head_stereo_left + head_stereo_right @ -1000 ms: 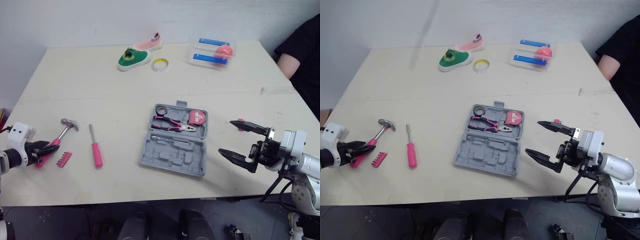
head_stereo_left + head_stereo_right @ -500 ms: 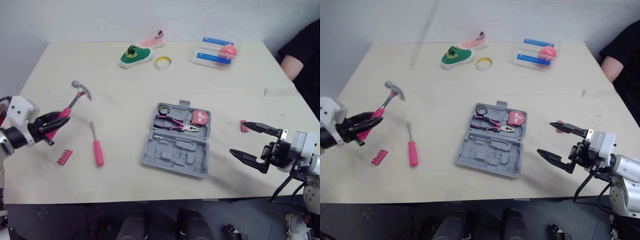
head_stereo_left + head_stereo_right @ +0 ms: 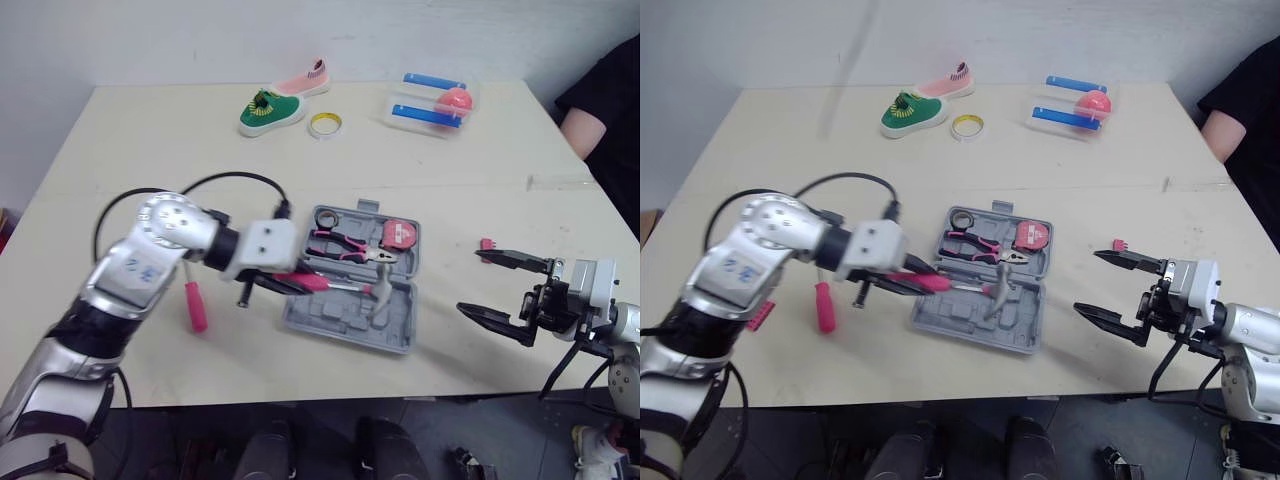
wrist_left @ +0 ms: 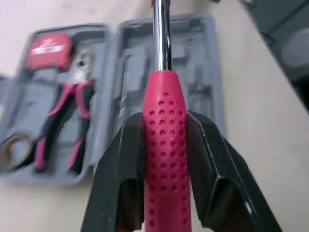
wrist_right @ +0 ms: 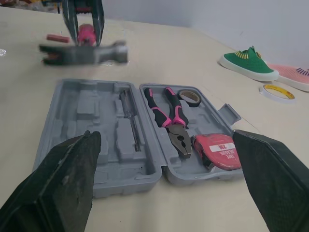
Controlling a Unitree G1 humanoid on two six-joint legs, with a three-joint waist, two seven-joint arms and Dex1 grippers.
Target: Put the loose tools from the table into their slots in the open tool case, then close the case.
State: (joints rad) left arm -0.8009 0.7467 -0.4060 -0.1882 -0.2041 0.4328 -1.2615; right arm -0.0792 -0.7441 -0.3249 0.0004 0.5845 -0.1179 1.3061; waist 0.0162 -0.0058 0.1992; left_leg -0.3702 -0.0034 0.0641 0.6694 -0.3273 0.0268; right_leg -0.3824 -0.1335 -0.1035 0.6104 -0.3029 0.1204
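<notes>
The grey tool case (image 3: 338,320) lies open mid-table. Its far half holds pink-handled pliers (image 3: 350,249), a pink tape measure (image 3: 397,235) and a dark tape roll (image 3: 324,219). The near half has empty slots. My left gripper (image 3: 278,283) is shut on the pink handle of the hammer (image 4: 164,159). The hammer head (image 3: 380,298) hangs just above the near half. A pink screwdriver (image 3: 194,305) and a pink bit holder (image 3: 760,315) lie on the table to the left. My right gripper (image 3: 469,280) stands open and empty to the right of the case.
At the table's far side are a green shoe (image 3: 268,111), a pink shoe (image 3: 303,80), a yellow tape ring (image 3: 323,124) and a clear box (image 3: 432,100) with blue items and a pink ball. A small pink piece (image 3: 486,244) lies near my right gripper. A person's arm (image 3: 585,125) is at the far right.
My left arm has swung the hammer from the table's left side rightward to over the case's near half. The right gripper has barely moved and stays open.
</notes>
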